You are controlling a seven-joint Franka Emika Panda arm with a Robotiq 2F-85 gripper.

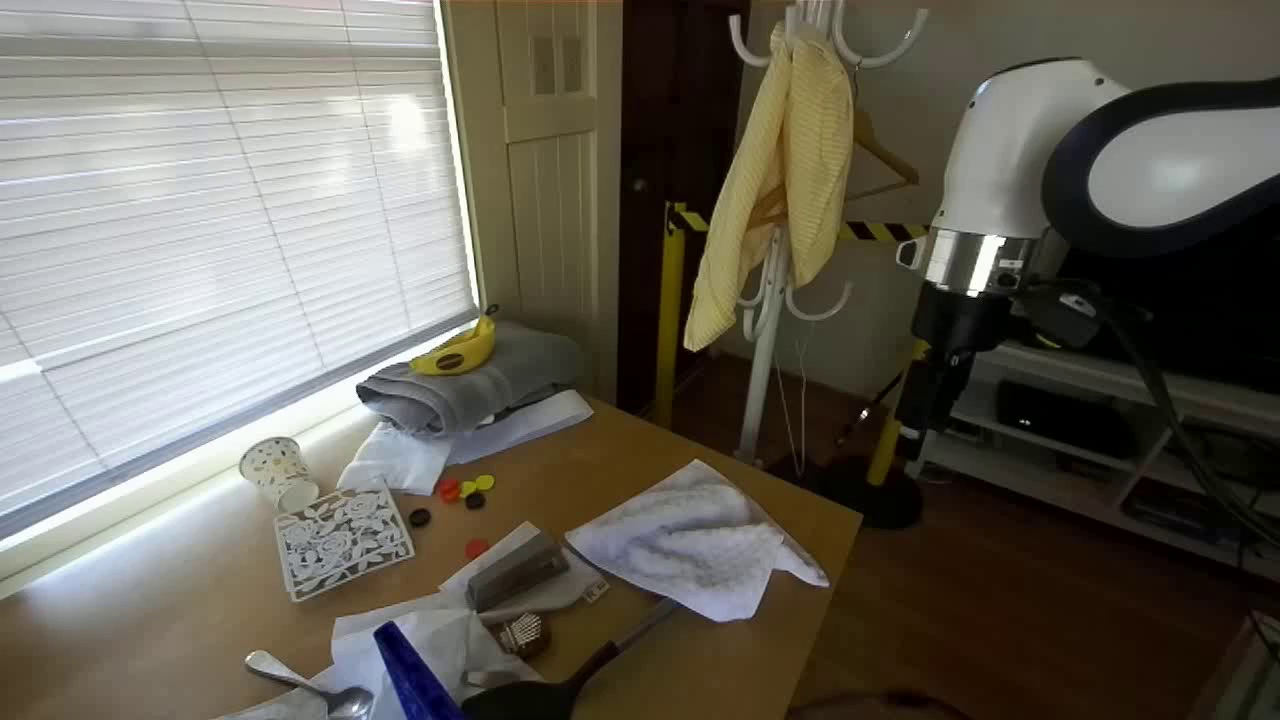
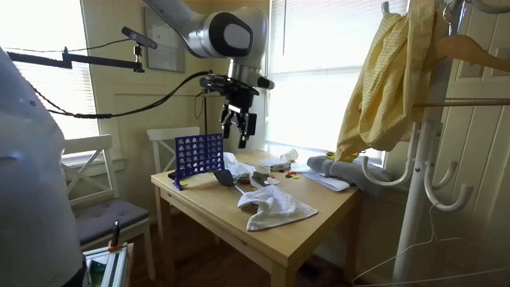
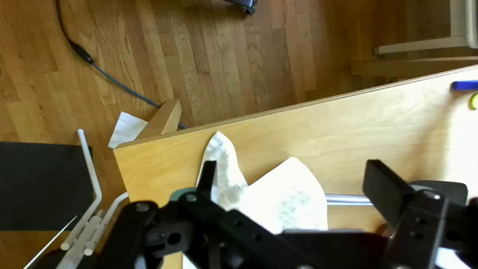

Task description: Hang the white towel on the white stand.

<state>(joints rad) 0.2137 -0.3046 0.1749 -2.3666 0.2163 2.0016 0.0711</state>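
The white towel lies rumpled on the wooden table (image 1: pixel 800 510) near its corner, in both exterior views (image 1: pixel 690 540) (image 2: pixel 275 207). In the wrist view it (image 3: pixel 276 198) lies below the jaws, partly hidden by them. The white stand stands beyond the table corner in both exterior views (image 1: pixel 768 370) (image 2: pixel 412 207), with curved hooks at top and lower down. Its lower hooks (image 3: pixel 93 175) show at the wrist view's left. My gripper (image 2: pixel 235 137) points down, open and empty, well above the table; it also shows in an exterior view (image 1: pixel 918 415) and the wrist view (image 3: pixel 291 179).
A yellow towel (image 1: pixel 815 150) and a wooden hanger (image 1: pixel 880 150) hang on the stand. A spatula (image 1: pixel 610 655) lies partly under the white towel. A blue game grid (image 2: pixel 199 155), grey folded cloth (image 1: pixel 530 360) and cup (image 1: pixel 278 470) are on the table. A striped post (image 1: pixel 668 330) stands behind.
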